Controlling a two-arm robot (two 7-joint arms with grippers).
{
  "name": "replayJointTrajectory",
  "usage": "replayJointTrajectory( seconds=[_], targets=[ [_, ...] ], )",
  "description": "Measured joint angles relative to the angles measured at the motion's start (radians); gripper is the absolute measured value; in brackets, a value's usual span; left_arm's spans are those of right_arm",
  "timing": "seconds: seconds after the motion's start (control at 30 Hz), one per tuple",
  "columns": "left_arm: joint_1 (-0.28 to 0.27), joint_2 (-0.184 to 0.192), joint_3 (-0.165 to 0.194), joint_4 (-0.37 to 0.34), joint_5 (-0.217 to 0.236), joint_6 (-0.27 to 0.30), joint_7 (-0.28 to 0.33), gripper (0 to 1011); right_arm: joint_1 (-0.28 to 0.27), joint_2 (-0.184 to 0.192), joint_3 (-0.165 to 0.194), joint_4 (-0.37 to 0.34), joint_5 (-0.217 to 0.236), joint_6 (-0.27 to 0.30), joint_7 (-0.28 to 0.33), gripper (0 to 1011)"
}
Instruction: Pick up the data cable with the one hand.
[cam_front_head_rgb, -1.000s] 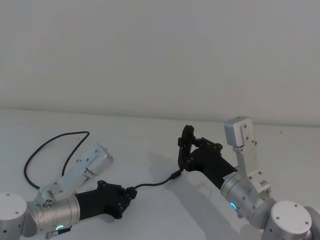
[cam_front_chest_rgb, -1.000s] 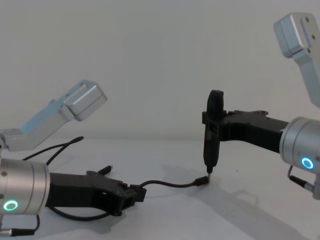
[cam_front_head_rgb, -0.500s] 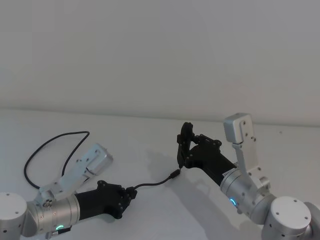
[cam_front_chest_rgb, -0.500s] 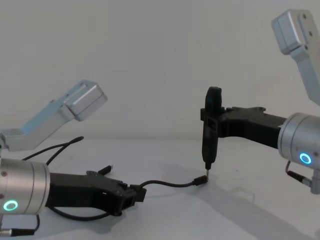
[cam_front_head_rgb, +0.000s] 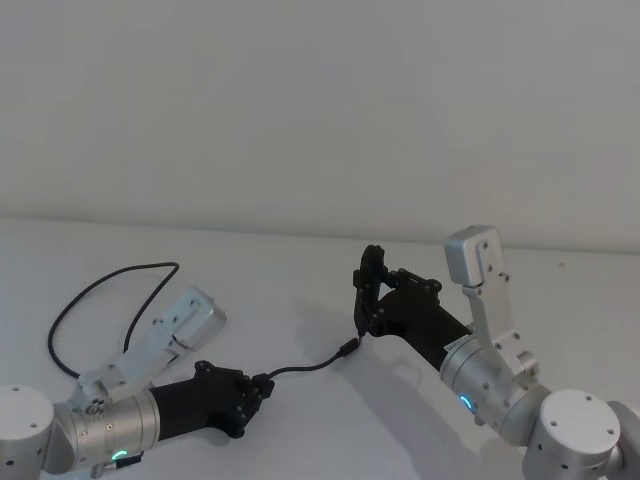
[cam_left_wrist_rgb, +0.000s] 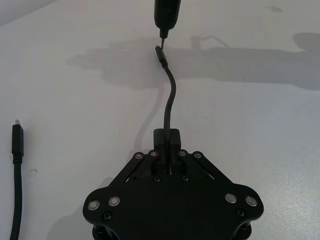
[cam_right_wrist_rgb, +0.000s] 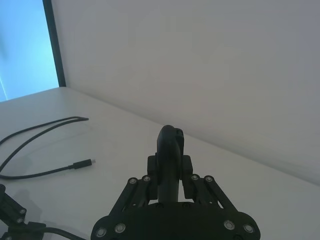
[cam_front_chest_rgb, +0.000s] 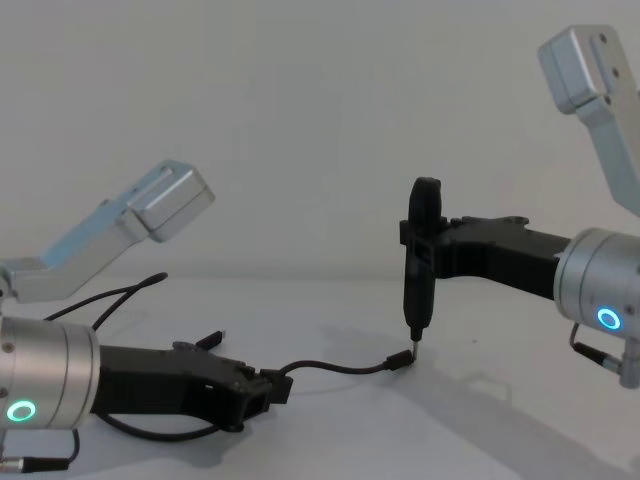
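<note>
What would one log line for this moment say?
left gripper: shut on data cable, low over table | right gripper: shut, pointing sideways, tip by plug

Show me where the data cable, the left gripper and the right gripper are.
data cable (cam_front_chest_rgb: 345, 369): chest view, stretch near free plug
left gripper (cam_front_chest_rgb: 273, 387): chest view, between fingertips
right gripper (cam_front_chest_rgb: 415, 333): chest view, between fingertips

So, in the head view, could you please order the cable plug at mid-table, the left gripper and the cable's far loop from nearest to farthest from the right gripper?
1. cable plug: centre, just beside the right gripper.
2. left gripper: lower left, shut on the data cable.
3. far loop: far out on the left side.
</note>
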Motion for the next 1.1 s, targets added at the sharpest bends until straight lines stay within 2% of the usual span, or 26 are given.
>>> replayJointTrajectory(
  seconds=[1.1],
  targets=[
    [0.0, 0.0, 0.0, 0.0, 0.0, 0.0, 0.0, 50, 0.023, 0.003, 0.001, 0.022, -0.005, -0.001, 0.017, 274]
  ],
)
